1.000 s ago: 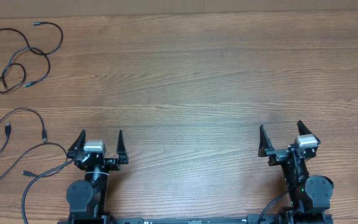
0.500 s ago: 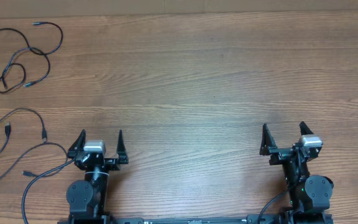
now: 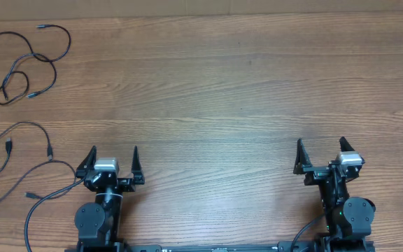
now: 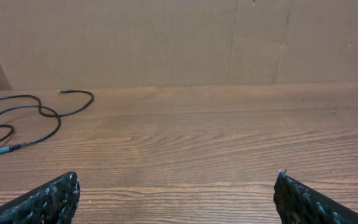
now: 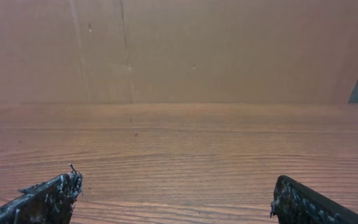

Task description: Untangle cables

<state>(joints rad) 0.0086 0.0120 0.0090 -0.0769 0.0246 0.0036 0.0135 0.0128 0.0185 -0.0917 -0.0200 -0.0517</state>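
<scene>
The cables lie at the table's far left in the overhead view: one loose looped cord (image 3: 28, 61) near the back corner and more loose loops with small plug ends (image 3: 21, 140) below it. The left wrist view catches the looped cord (image 4: 47, 113) at its left side. My left gripper (image 3: 114, 154) is open at the front edge, to the right of the cables and apart from them, with bare wood between its fingers (image 4: 53, 199). My right gripper (image 3: 320, 148) is open at the front right, far from the cables, which are out of the right wrist view.
A brown cardboard wall (image 4: 179, 37) stands along the back of the wooden table (image 3: 215, 91). A thicker black arm cable (image 3: 40, 203) curves by the left arm's base. The overhead view's left edge cuts off parts of the cords.
My right gripper has shifted slightly to the right. The left arm and the cables have not moved.
</scene>
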